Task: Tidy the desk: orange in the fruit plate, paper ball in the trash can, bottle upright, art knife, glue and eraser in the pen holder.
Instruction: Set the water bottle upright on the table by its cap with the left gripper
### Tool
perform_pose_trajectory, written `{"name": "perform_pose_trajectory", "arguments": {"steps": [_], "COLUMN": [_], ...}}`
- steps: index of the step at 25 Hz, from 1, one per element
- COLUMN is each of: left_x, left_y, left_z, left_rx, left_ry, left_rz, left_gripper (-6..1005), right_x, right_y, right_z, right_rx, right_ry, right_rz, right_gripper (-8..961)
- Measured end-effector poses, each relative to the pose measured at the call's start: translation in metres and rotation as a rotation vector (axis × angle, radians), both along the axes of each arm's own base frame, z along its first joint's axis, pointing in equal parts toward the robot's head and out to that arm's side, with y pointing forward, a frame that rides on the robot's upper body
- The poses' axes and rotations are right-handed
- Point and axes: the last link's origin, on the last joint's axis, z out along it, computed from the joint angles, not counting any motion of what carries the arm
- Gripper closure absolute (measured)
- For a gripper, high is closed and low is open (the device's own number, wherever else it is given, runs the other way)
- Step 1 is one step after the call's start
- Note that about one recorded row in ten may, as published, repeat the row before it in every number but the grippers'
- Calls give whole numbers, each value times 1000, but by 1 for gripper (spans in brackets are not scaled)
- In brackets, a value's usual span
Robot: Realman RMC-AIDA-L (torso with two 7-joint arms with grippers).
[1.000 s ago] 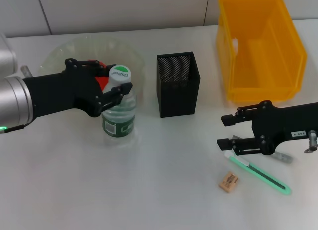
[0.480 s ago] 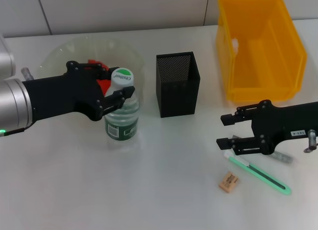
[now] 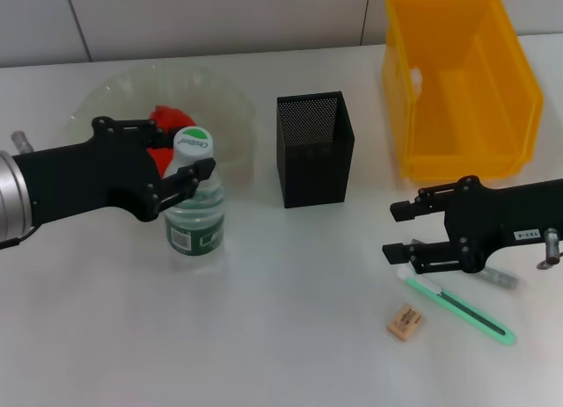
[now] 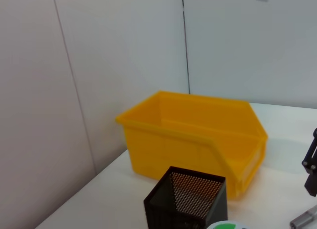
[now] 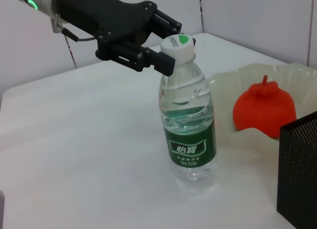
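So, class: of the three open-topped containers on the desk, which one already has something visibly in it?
The fruit plate, the pale-green wavy bowl: the orange sits in it. The pen holder and yellow trash can show nothing visible inside.

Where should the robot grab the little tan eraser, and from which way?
Probably from straight above, pinching its two long sides. The eraser is a small flat block lying flat on the desk, so only its low edges offer a grip. It lies apart from the art knife, so fingers have room. The right gripper hovers nearest.
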Motion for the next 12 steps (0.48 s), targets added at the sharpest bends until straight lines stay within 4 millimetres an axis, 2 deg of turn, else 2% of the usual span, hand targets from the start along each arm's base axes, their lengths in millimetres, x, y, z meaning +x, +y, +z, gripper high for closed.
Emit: {"name": "perform_pose_trajectory", "arguments": {"steps": [12], "left_x": [-11], "left_y": [2], "left_z": [9], "left_rx": [33], "left_ry": [-4], "left_rz": [38], "left_gripper": [506], "right_x": [-1], "right_y": [1], "right_z": [-1], "right_rx": [-1], "right_ry": [2], "right_rz": [3], "right_gripper": [335]}}
